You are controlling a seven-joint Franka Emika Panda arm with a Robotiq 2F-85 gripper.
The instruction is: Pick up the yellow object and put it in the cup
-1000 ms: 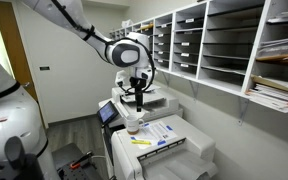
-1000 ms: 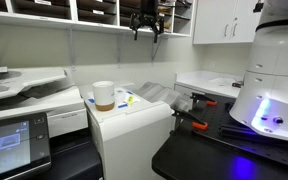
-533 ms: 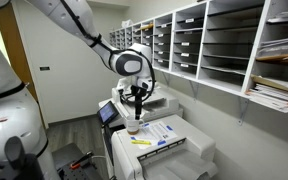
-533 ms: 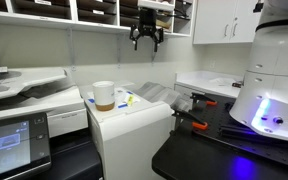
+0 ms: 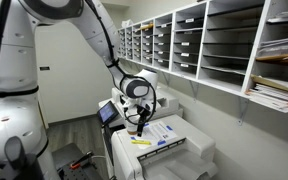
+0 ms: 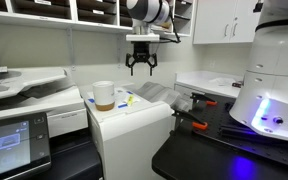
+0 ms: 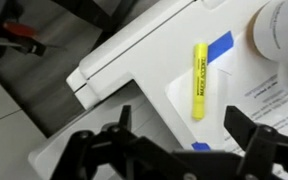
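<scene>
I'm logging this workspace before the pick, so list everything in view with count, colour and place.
yellow object: one, bright yellow, lying flat on the printer top, apart from the cup
cup: one, tan and white, upright on the same top
blue patches: several, blue, around the paper by the yellow object
printer: one, white, bearing cup and yellow object
larger printer: one, white, touchscreen in front, beside the first
pigeonhole shelves: one bank, white, on the wall, papers in some
red-handled tools: two, red and black, on the dark surface beside the printer
gripper: one, black, open, empty, above the printer top
arm: one, white
</scene>
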